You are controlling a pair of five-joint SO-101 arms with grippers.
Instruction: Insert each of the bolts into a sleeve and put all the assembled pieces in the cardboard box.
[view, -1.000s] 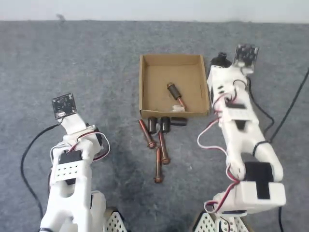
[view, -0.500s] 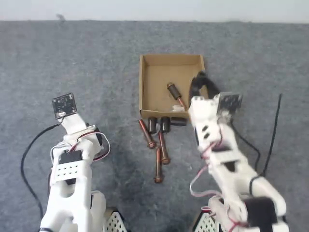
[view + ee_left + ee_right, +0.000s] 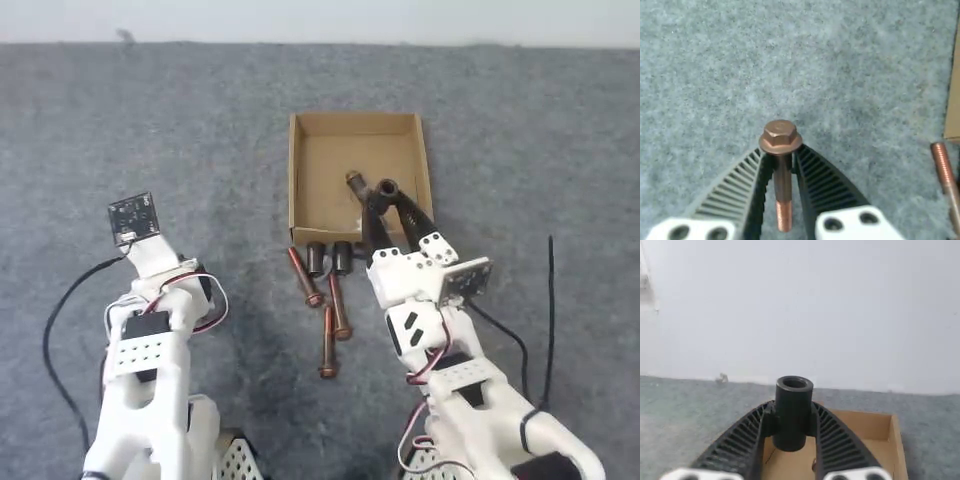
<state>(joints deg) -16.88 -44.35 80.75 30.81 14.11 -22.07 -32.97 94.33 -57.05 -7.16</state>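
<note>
My left gripper (image 3: pixel 781 150) is shut on a copper bolt (image 3: pixel 781 165), its hex head pointing away from the wrist, low over the grey carpet at the left. My right gripper (image 3: pixel 387 200) is shut on a black sleeve (image 3: pixel 388 187), held upright over the near right part of the cardboard box (image 3: pixel 297 180); the same sleeve (image 3: pixel 793 412) sits between that gripper's fingers (image 3: pixel 747 435). One assembled piece (image 3: pixel 354 183) lies in the box. Three loose bolts (image 3: pixel 303 275) (image 3: pixel 339 305) (image 3: pixel 327 342) and three sleeves (image 3: pixel 317 257) (image 3: pixel 343 256) lie in front of the box.
Grey carpet covers the table, with a pale wall (image 3: pixel 800 300) behind it. The right arm's white body (image 3: pixel 430 320) stands just right of the loose bolts. Another bolt (image 3: pixel 946 175) and the box's edge (image 3: pixel 955 100) lie off to one side of the left gripper.
The right arm has swung from the box's right side to its front, carrying the sleeve over the box's near right part. The left arm has not moved.
</note>
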